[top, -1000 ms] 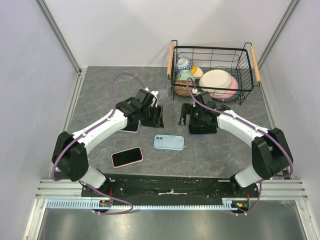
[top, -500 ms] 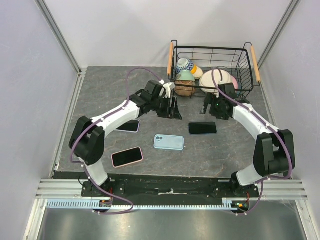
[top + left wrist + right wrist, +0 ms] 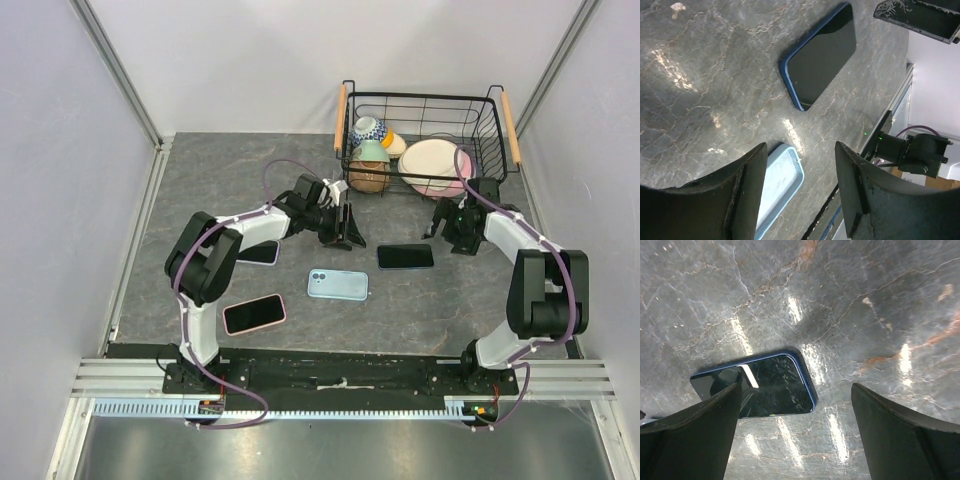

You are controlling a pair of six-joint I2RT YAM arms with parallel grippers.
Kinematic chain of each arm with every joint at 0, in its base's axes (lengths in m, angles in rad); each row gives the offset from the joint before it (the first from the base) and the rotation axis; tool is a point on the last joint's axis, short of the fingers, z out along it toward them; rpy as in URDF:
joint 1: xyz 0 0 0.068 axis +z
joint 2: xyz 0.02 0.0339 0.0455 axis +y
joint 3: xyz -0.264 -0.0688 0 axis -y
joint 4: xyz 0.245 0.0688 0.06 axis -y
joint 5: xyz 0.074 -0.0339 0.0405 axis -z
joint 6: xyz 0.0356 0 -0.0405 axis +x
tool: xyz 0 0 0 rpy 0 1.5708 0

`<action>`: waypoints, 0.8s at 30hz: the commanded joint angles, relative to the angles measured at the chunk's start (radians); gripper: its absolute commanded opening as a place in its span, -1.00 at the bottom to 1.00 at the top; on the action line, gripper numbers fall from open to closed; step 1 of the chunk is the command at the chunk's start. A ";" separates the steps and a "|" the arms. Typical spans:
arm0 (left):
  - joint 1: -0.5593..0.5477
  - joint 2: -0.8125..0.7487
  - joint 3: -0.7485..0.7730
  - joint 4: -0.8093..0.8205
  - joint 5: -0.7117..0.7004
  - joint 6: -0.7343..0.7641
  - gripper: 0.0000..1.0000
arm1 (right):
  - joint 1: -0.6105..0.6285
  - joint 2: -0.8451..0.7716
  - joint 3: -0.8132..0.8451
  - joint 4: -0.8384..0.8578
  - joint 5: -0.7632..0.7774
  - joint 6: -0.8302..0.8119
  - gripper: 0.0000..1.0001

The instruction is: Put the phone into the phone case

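- Plainly, the pick itself is the first hazard. The dark phone (image 3: 405, 256) lies flat, screen up, near the middle of the bench (image 3: 200, 180), a little toward its right edge. A thin slab flush on a hard top offers no edge to get under, so fingers may just skate it away.
- The right gripper (image 3: 445, 228) hangs just behind the phone's right end, jaws spread wide and empty. The left gripper (image 3: 347, 232) hangs behind its left end, jaws roughly half apart, also empty. If both come in on the one phone, they could knock each other.
- The light-blue case (image 3: 338, 285) lies loose just beside the phone, toward the near edge, not touching it. A tilted or offset phone could catch a corner on the rim and shove the case along.
- Two look-alikes invite a wrong pick: a pink slab (image 3: 254, 313) toward the near left corner, and a dark one (image 3: 262, 252) beside the left arm.
- The phone has a glossy glass face and a rounded blue frame.
- The case is pale and matte with rounded corners, and looks soft.
- The bench has a grey stone pattern, shiny with glare.
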 commanded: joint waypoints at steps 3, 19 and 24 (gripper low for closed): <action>0.021 0.093 0.035 0.033 0.036 -0.003 0.23 | 0.003 0.061 -0.047 0.102 -0.098 0.037 0.92; 0.014 0.164 -0.043 0.185 0.114 -0.169 0.11 | 0.015 0.130 -0.124 0.202 -0.201 0.089 0.78; 0.007 0.185 -0.045 0.201 0.128 -0.181 0.10 | 0.035 0.147 -0.133 0.205 -0.215 0.092 0.78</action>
